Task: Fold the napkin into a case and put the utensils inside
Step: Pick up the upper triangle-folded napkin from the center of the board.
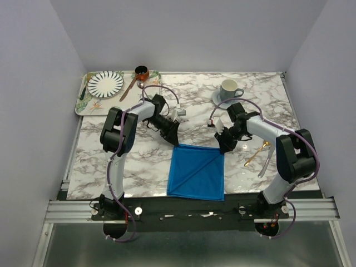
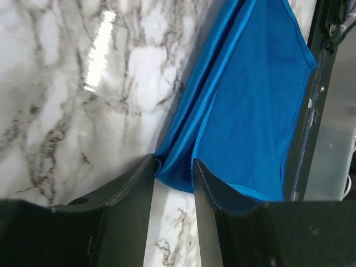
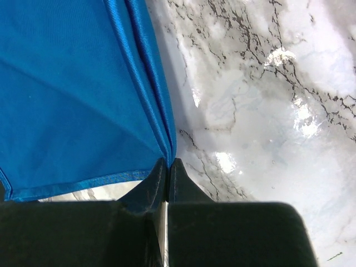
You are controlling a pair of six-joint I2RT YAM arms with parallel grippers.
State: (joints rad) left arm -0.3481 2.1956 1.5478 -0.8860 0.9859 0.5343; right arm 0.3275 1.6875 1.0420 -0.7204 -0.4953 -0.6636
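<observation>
Looking down onto a glossy white marble table (image 1: 111, 161) veined in grey. Near its front edge, between the two arm bases, find the napkin (image 1: 197, 172): royal-blue soft cloth with a faint satin sheen, laid out flat as a rough square, hemmed along the borders and crossed by one diagonal crease from far right to near left. Not yet folded.

At the cloth's far left corner, note the left gripper (image 2: 173, 167), with matte black wedge-shaped fingers (image 2: 130, 192) standing apart and straddling the bunched corner. Narrow ridged folds there, running away from the tips along the cloth's edge. Seemingly touching both inner faces; cannot tell whether pressed firmly.

At the far right corner, note the right gripper (image 3: 167, 164), tips pressed together and pinching the very point of the napkin, with fine taut pleats fanning out from the pinch.

Right of the napkin and well apart from it, see a slim, shiny gold-coloured spoon (image 1: 257, 153) lying aslant on the marble, near the right arm.

Further back, a pale rounded cup (image 1: 229, 89) standing upright on a saucer (image 1: 216, 98). At the far left corner, a rectangular leaf-patterned tray (image 1: 83, 105) carrying a round plate (image 1: 105, 83) striped in dark rays, a brown-handled spoon (image 1: 130, 86) and a small copper-toned pot (image 1: 142, 72).
</observation>
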